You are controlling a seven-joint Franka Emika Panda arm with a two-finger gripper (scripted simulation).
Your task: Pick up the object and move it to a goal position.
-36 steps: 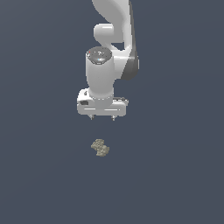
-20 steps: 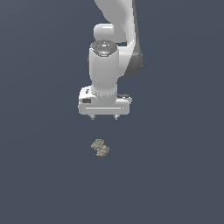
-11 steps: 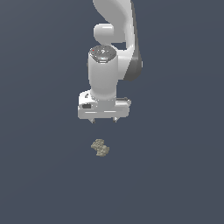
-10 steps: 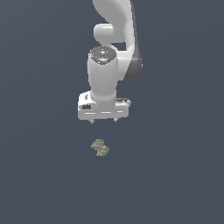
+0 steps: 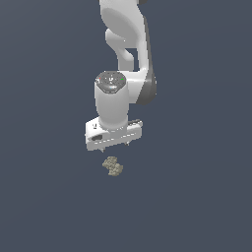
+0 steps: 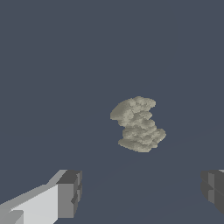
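Lower than it hung moments ago, your Franka arm has brought its white gripper [image 5: 114, 145] down toward the object [image 5: 112, 167], which has not shifted on the flat blue-grey floor [image 5: 197, 197]. From the exterior camera you see the gripper's crossbar tilted, its end toward the exterior view's left sitting lower, with the short fingertips poking from its underside just above the chunk and not touching it. The object, a small lumpy tan-grey piece with a rock-like mottled surface, lies directly below the gripper, near the middle of the scene.

From the wrist camera you look straight down on the object [image 6: 137, 124], resting alone on the floor [image 6: 52, 52]. Your gripper [image 6: 142, 194] stands open: the two dark-padded fingers [image 6: 70, 194] are spread wide apart, one at each side of the picture, with clear floor between them. The chunk lies beyond the fingertips, not between them, and nothing is held.
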